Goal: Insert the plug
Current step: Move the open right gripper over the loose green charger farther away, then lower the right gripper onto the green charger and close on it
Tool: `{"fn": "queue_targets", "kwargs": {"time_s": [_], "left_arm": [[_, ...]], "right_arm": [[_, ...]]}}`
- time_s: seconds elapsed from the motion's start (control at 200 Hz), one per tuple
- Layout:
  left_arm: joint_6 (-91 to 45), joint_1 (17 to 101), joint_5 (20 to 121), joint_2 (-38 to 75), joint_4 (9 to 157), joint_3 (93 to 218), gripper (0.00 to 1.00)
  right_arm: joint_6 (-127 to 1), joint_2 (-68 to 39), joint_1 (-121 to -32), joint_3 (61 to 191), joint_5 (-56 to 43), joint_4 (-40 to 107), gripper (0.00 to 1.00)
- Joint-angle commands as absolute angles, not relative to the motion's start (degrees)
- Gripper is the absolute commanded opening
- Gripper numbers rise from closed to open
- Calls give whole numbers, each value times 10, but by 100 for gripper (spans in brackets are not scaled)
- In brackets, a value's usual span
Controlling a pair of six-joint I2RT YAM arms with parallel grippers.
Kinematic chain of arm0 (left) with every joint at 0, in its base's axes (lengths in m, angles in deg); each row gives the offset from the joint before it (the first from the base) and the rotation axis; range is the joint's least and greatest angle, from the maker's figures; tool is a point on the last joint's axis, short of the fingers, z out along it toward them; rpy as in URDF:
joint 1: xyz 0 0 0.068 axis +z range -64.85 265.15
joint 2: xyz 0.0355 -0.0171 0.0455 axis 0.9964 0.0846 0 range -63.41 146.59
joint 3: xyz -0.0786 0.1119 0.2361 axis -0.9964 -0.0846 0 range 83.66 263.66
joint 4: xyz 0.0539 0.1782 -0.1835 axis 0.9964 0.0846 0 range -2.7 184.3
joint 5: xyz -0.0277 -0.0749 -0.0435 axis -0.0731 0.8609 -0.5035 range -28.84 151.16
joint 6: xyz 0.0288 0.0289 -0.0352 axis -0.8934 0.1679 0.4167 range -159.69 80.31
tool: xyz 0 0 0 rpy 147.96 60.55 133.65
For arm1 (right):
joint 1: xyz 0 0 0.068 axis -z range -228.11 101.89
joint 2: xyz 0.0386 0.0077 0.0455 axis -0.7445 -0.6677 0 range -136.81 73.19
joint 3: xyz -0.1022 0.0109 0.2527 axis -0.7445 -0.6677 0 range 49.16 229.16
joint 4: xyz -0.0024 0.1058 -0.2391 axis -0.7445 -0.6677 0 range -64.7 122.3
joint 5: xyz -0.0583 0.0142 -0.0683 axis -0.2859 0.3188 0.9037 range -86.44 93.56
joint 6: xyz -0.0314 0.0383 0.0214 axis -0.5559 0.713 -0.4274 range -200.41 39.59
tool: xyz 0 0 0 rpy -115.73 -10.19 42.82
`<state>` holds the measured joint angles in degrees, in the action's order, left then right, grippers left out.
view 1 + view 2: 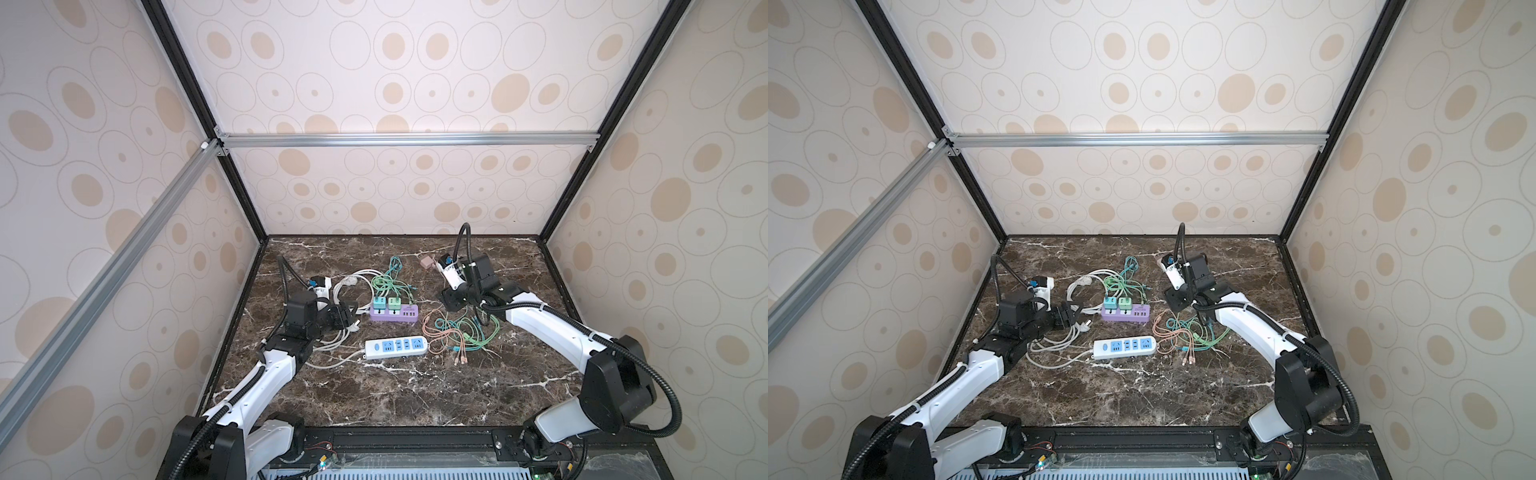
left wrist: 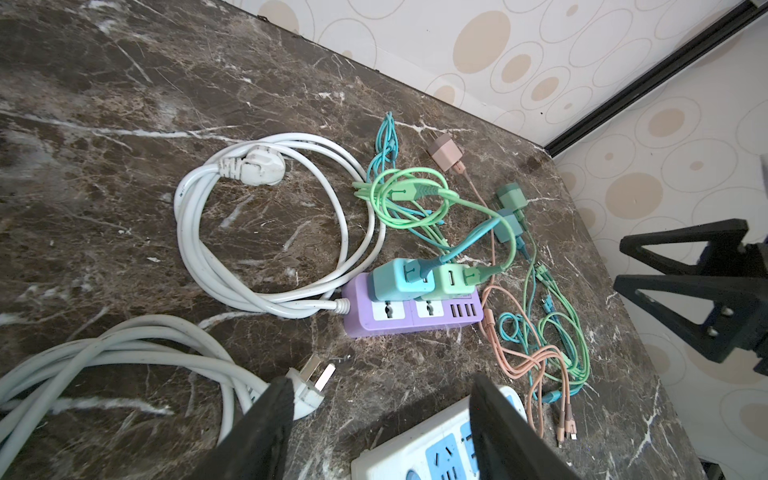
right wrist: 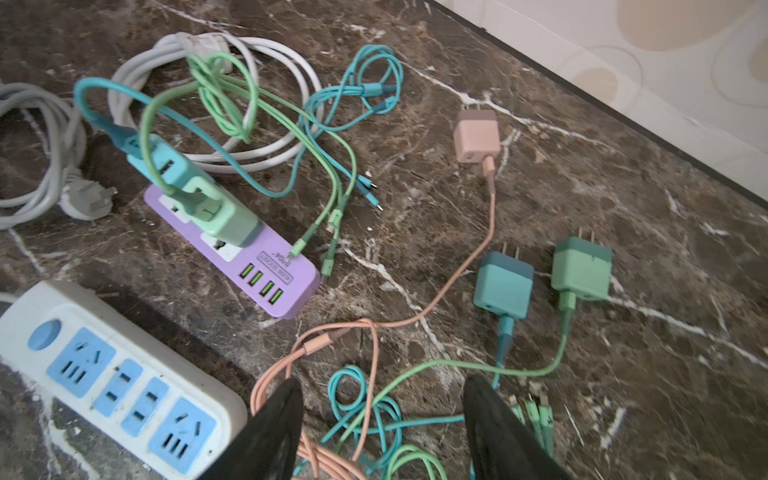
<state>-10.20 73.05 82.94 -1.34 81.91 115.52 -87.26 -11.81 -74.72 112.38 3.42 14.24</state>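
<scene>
Left claw [image 2: 382,378], like right claw [image 3: 382,380], stands open; plug [image 2: 309,392] lies ungrasped beside it: next, close squarely on plug body.

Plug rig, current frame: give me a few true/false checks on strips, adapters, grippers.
1. A blue adapter and a light green adapter sit plugged into the purple power strip. True.
2. The white power strip has a plug inserted. False: its sockets are all empty.
3. The pink adapter lies unplugged on the table. True.
4. The right gripper holds the teal adapter. False: its fingers are apart and empty; that adapter lies on the table.
</scene>
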Motion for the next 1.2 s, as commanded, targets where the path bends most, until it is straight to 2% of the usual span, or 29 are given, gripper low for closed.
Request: {"fn": "queue_targets", "kwargs": {"time_s": [0.0,0.165,0.455,0.72,0.955,1.195], "left_arm": [[-111,735,840,-18,809,1166,67],[-106,735,843,-23,811,1168,68],[-100,735,840,-39,817,1154,69],[-90,735,845,-61,817,1133,72],[-79,735,839,-105,817,1113,81],[-82,735,834,-140,842,1112,84]], "right_arm": [[-830,-85,-744,1110,86,129,64],[-811,-67,-725,1098,118,112,64],[-774,-99,-645,1102,96,145,59],[-785,-202,-584,1170,53,154,62],[-826,-313,-568,1272,46,131,63],[-845,-409,-548,1374,3,81,62]]}}
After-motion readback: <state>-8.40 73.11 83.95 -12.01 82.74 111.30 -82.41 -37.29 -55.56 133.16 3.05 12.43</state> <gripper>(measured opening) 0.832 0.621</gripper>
